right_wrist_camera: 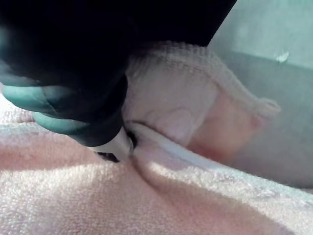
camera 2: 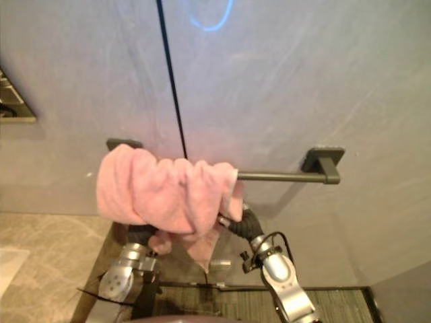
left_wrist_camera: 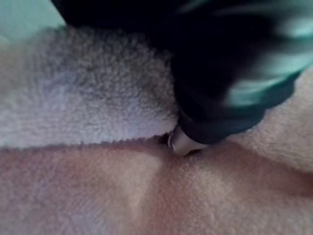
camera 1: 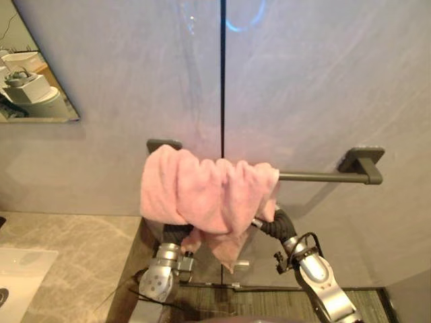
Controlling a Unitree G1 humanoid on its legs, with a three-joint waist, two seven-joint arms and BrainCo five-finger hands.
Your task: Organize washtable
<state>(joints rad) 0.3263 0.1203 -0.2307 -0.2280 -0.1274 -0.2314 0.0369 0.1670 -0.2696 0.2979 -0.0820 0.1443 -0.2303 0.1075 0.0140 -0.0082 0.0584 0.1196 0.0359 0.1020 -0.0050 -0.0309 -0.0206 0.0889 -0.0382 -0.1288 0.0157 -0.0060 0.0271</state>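
Note:
A pink towel [camera 1: 202, 192] hangs bunched over the left half of a dark towel bar [camera 1: 316, 177] on the grey wall. My left hand [camera 1: 176, 233] reaches up under the towel's lower left edge, where the cloth covers it past its dark cover. My right hand [camera 1: 275, 225] goes in behind the towel's right end, just below the bar. In the left wrist view the left hand's dark cover [left_wrist_camera: 220, 98] presses into the towel [left_wrist_camera: 98, 186]. The right wrist view shows the right hand's cover [right_wrist_camera: 73, 73] against folds of the towel [right_wrist_camera: 171, 196], with a hemmed edge beside it.
The bar's right half is bare up to its bracket [camera 1: 360, 158]. A mirror [camera 1: 30, 81] hangs at the upper left. A marble counter [camera 1: 67, 249] with a white basin [camera 1: 17, 272] lies at the lower left. A dark seam [camera 1: 222, 74] runs down the wall.

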